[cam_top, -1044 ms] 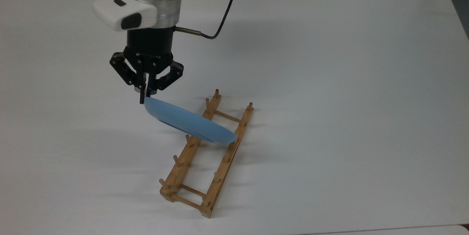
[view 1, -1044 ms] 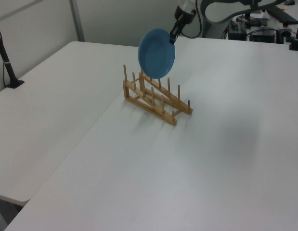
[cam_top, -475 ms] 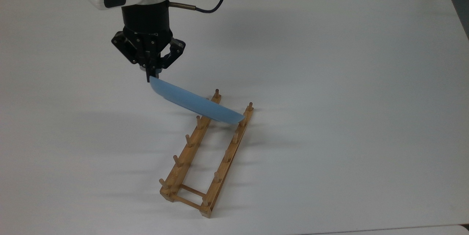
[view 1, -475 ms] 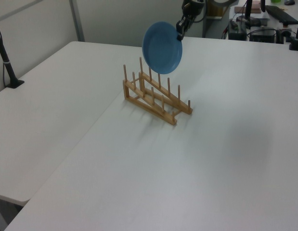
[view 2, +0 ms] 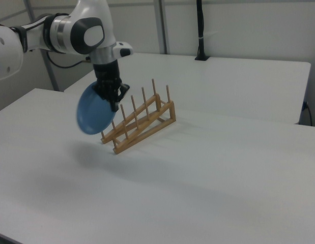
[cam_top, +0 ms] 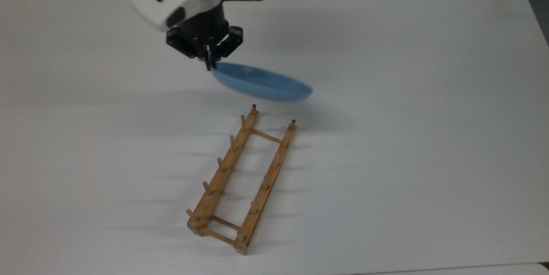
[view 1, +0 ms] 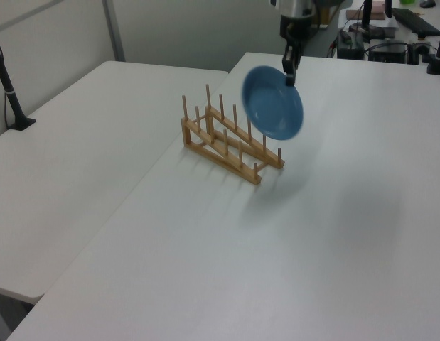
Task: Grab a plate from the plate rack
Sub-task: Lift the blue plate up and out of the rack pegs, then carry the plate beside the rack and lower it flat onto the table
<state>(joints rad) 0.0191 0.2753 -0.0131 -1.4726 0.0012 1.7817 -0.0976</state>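
- My pincer [cam_top: 209,64] sits in the upper left-centre of the top view, clenched on the rim of the plate [cam_top: 262,83]; in the right view my pincer [view 2: 114,103] is at centre-left.
- The plate hangs tilted in the air below my fingers, clear of the plate rack [cam_top: 240,180]. In the left view the plate [view 1: 274,112] is in the upper centre, its hollow face toward the camera.
- The plate rack stands on the white surface [cam_top: 407,137] in the lower centre of the top view, no plate between its pegs.
- In the right view the plate [view 2: 93,114] overlaps the rack's near end.
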